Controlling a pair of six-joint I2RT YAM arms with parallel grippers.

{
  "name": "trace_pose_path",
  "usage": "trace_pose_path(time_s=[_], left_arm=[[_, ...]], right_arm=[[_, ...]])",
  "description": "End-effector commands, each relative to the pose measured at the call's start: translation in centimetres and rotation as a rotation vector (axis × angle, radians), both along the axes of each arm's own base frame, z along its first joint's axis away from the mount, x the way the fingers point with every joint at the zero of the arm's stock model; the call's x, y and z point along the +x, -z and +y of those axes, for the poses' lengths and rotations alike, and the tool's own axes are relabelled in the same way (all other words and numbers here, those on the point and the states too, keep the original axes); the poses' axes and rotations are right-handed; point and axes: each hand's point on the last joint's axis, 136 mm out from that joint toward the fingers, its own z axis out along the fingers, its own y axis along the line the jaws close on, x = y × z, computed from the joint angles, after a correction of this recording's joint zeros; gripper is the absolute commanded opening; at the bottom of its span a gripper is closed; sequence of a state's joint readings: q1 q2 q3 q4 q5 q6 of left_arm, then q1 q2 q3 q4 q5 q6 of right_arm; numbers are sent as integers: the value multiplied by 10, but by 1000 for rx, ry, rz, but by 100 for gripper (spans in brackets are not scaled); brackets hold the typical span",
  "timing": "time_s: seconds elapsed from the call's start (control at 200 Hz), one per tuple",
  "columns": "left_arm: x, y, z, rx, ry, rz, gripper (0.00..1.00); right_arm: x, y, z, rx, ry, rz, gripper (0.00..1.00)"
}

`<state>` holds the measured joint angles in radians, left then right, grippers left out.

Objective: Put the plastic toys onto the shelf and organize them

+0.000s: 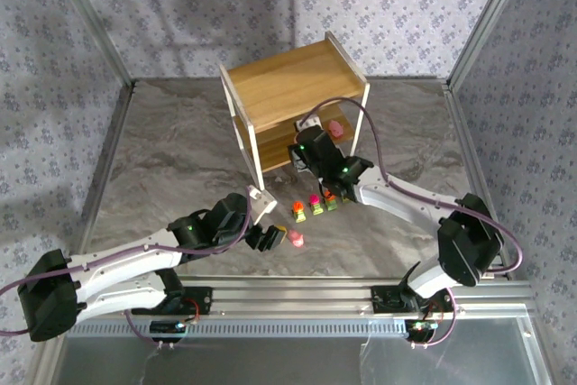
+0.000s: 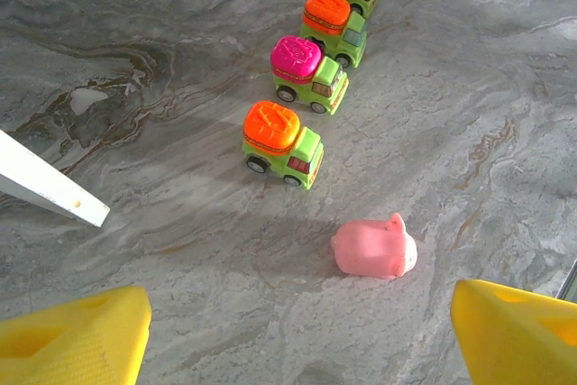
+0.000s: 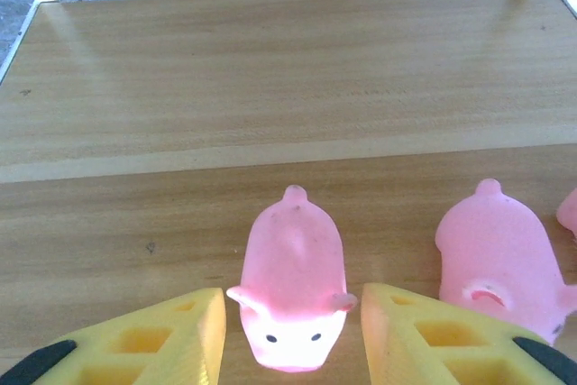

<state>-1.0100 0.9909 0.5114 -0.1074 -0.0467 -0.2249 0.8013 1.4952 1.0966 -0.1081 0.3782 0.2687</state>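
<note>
Left pincer (image 2: 297, 317) hangs wide over the table (image 2: 162, 60). A pink pig (image 2: 374, 248) lies just ahead, with four trucks (image 2: 282, 143) lined up beyond it; the farthest truck's print is unreadable. On the shelf (image 3: 270, 69), the right pincer (image 3: 293, 299) sits narrow around a second pig (image 3: 293, 250); I cannot tell whether it grips.

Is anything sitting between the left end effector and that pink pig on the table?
Nothing visible. Only bare table lies between the open left end effector and the pink pig; the trucks are lined up beyond it.
</note>
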Motion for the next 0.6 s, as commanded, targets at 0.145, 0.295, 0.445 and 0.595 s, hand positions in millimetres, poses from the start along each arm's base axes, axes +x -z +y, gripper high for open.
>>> trace_pose_path(time_s=[0.145,0.295,0.445,0.595], left_arm=[[6,-3,6,19,-37,-23,86],[9,-3,8,24,-53,-26,86],[11,-2,11,29,-66,-25,86],[15,0,14,37,-84,-22,86]], right_arm=[[-14,-1,-16,-11,32,-3,46],[-20,-2,-20,-9,37,-3,46],[-29,-5,-24,-8,38,-9,46],[-39,-8,-29,-8,42,-14,47]])
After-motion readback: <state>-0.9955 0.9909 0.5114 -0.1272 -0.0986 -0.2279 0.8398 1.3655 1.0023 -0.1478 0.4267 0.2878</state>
